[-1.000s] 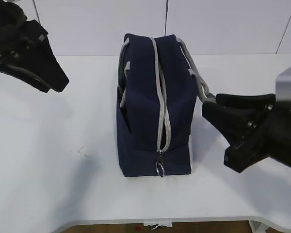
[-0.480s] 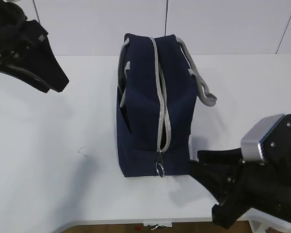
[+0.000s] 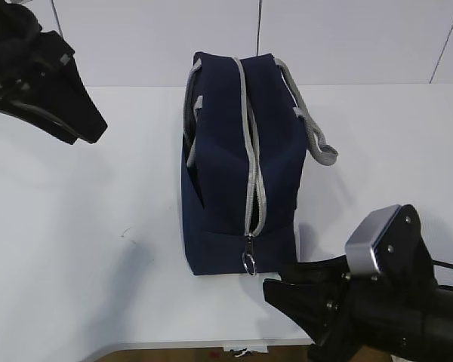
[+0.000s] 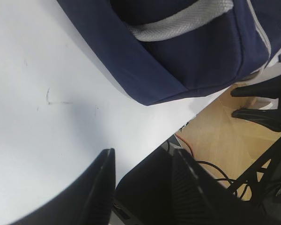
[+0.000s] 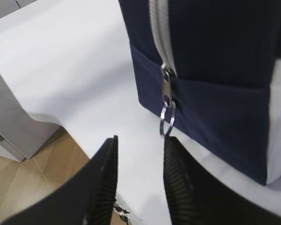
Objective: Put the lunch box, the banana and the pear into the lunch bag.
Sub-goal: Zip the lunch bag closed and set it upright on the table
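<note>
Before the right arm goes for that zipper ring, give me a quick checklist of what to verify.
1. Right gripper open, nothing between its fingers: ok.
2. Ring pull in plain sight ahead of the right fingers, not yet between them: ok.
3. Zipper open along the lunch bag: ok for packing, need not be opened.
4. Left gripper open, apart from the bag: ok.
5. Bag upright on the table: ok.
6. Lunch box, banana and pear in sight: cannot tell, no view shows them.
</note>
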{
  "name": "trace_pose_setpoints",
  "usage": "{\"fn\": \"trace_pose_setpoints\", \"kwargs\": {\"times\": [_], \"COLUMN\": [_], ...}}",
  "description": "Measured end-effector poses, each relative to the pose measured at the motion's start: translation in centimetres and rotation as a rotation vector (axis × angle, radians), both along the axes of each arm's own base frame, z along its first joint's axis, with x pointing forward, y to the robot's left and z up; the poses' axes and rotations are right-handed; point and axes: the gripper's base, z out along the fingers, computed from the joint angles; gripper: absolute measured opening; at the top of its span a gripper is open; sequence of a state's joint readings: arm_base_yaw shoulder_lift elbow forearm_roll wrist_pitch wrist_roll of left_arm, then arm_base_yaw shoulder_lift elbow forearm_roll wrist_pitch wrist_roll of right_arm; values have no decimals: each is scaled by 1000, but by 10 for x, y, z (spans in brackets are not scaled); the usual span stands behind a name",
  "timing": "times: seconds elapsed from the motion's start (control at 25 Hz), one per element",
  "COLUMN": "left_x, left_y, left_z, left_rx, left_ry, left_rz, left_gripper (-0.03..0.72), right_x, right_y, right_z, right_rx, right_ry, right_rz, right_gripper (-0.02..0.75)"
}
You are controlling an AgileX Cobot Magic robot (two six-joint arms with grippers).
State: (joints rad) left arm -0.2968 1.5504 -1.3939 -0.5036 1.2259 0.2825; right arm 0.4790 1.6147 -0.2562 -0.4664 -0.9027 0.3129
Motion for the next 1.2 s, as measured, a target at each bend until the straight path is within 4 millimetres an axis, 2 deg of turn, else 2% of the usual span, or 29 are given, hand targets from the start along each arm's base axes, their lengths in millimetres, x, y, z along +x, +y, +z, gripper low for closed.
{"fn": "trace_pose_setpoints", "kwargs": {"times": [0.16, 0.48, 0.72, 1.2], "left_x": [0, 0, 0, 0], "left_y": [0, 0, 0, 0], "left_z": [0, 0, 0, 0], "left_rx": [0, 0, 0, 0], "left_ry": [0, 0, 0, 0], "left_rz": [0, 0, 0, 0], "left_gripper": [307, 307, 307, 307], "right_x": [2, 8, 10, 27], "right_y": [2, 2, 3, 11], "right_z": [-13, -34, -47, -44], "right_rx": [23, 70, 67, 94], "right_ry": [36, 84, 117, 74], "right_rz": [-6, -72, -82, -79], "right_gripper": [260, 333, 339, 349]}}
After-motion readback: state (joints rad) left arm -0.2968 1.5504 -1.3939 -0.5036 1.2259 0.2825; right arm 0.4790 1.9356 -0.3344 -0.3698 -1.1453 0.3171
